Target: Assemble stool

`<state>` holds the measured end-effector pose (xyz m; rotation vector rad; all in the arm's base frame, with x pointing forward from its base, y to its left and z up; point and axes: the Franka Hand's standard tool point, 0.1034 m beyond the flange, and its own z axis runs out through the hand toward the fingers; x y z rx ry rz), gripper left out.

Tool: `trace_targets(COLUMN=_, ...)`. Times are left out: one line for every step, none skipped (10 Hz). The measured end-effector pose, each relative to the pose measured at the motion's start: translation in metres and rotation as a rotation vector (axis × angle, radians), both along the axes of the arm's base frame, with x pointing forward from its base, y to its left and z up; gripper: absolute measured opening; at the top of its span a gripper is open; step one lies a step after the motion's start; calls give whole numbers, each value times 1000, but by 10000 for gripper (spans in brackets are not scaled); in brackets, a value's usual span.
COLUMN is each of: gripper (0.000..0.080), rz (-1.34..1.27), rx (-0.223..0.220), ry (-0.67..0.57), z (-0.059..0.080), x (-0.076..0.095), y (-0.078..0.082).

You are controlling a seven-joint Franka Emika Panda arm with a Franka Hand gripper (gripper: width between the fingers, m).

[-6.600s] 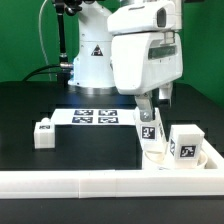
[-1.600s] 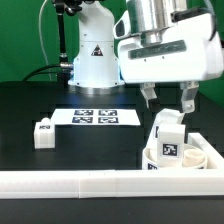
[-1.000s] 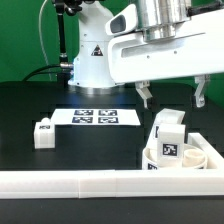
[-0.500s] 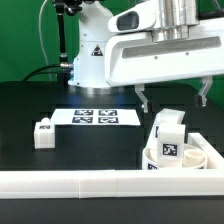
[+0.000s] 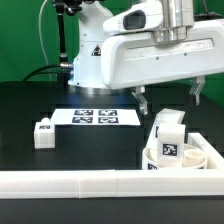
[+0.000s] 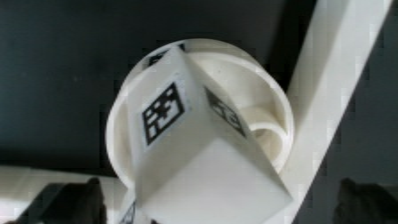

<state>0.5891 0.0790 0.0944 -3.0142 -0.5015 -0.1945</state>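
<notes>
Exterior view: gripper [image 5: 168, 98] hangs above the seat [image 5: 206, 156], jaws spread wide, nothing between them; fingers [image 5: 141, 98] are clear of every part. The seat sits on the black table [image 5: 30, 105] at the exterior view's right, just behind the long white rail [image 5: 90, 182]. One leg [image 5: 168, 126] stands upright on the seat, a tagged face toward the camera; I cannot tell whether it is seated in a socket or only resting there. A second leg [image 5: 43, 133] lies on the table at the exterior view's left, well apart from the seat, near the end of the marker board [image 5: 95, 117]. The robot base [image 5: 92, 58] is behind the board.

Wrist view: looking down onto another leg, behind the upright one, close and blurred; two tagged faces show. The seat's rim [image 6: 222, 50] curves round it; the rail [image 6: 338, 90] runs just beside the seat. No part is held in the claw here either.
</notes>
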Motion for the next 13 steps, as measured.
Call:
trace_targets(gripper=649, rz=158, rx=-59, ry=-28, z=-5, x=-1, y=6)
trace_targets(gripper=649, rz=251, rx=-89, ry=-28, z=-9, x=-4, y=7)
trace_targets(gripper=649, rz=297, rx=-98, ry=-18, z=-10, x=-3, y=3)
trace_targets(gripper=649, rz=366, rx=-113, ry=-11, z=-9, x=-2, y=1)
trace_targets(gripper=649, rz=417, rx=-122, ry=-2, z=-9, x=-2, y=0)
trace_targets(gripper=649, rz=477, rx=-133, ry=-4, z=-10, x=-2, y=-3)
trace_targets(gripper=649, rz=514, rx=-138, ry=-5, z=-10, x=-2, y=-5)
trace_targets(gripper=649, rz=560, rx=-144, ry=-8, z=-11, x=-1, y=-8)
trace_targets(gripper=649, rz=555, rx=-143, ry=-6, z=-11, x=-1, y=-9)
trace_targets(gripper=552, rz=550, rx=-143, ry=-5, z=-11, x=-1, y=-11)
trace_targets(gripper=416, rz=547, rx=-143, ry=-5, z=-12, x=-1, y=-13)
trace_targets(gripper=416, rz=544, rx=-143, ry=-4, z=-12, x=-1, y=-14)
trace_targets(gripper=337, rz=534, rx=-142, ry=-4, z=-12, x=-1, y=-14)
